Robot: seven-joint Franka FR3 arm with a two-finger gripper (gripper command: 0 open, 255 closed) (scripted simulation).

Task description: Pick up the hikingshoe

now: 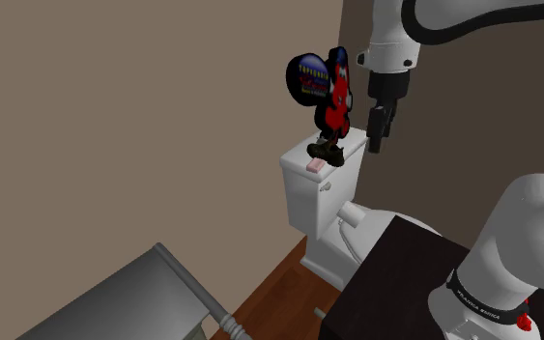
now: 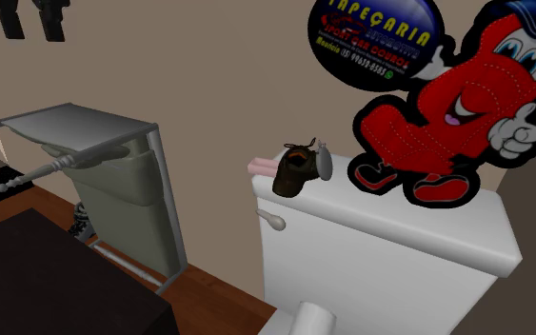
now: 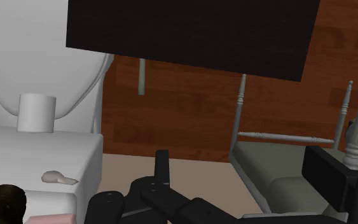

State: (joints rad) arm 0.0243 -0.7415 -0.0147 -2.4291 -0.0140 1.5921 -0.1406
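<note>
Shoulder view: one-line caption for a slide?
Black gripper hangs beside the white toilet tank, clear of the dark hiking shoe on its lid.

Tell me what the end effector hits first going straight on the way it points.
Probably the wooden floor: the end effector points down beside the toilet tank, off the shoe, though depth is unclear.
</note>
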